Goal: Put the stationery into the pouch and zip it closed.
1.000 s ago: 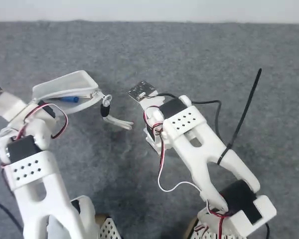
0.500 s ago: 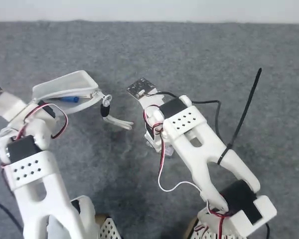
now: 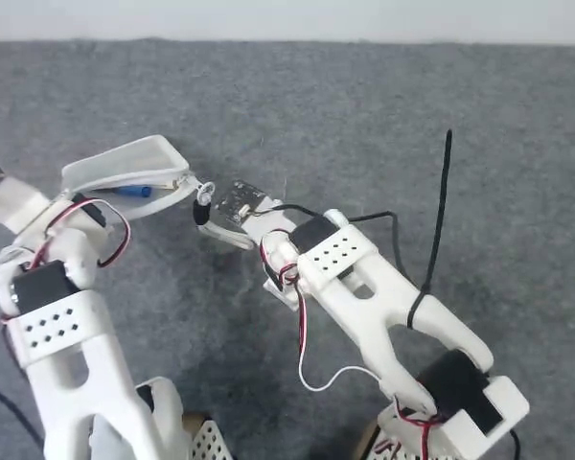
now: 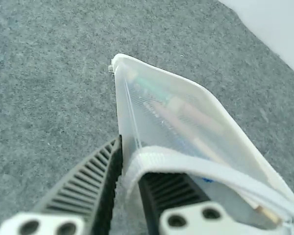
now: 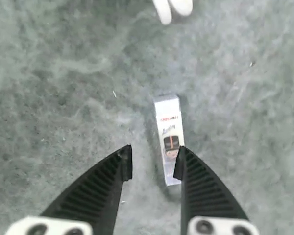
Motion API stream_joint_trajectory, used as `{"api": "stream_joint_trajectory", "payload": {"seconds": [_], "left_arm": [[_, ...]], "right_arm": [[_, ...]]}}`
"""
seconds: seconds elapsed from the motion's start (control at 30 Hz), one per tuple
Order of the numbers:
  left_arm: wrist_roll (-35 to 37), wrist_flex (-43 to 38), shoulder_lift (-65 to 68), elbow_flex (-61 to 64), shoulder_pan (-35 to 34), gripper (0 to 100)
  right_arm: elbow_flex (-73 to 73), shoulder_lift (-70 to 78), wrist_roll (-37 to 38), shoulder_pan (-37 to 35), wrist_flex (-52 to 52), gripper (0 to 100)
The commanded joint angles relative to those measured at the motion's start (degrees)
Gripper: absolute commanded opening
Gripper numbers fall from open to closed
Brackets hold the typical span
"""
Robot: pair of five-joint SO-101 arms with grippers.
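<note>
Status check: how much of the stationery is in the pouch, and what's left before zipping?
Done: several pens lie inside the translucent white zip pouch, which the left arm's jaws pinch at its edge. In hand: the right arm's jaws are open over a small white rectangular box on the grey carpet, not gripping it. Left: grasp the box, put it in, then zip the open mouth shut.

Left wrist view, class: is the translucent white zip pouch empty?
No, several pens and pencils show through the wall of the translucent white zip pouch.
</note>
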Motion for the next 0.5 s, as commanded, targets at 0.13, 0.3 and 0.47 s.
{"api": "stream_joint_trajectory", "payload": {"seconds": [0.13,0.3,0.47], "left_arm": [[1.1,-1.9,-0.8,-1.7,0.3,1],[1.1,-1.9,-0.8,-1.7,0.3,1],[1.1,-1.9,-0.8,-1.7,0.3,1]], "right_arm": [[-2.5,5.7,2.1,-0.3,-5.7,13.8],[-8.7,10.7,2.1,0.7,-2.9,13.8],[-12.2,14.5,2.1,3.4,-2.6,13.8]]}}
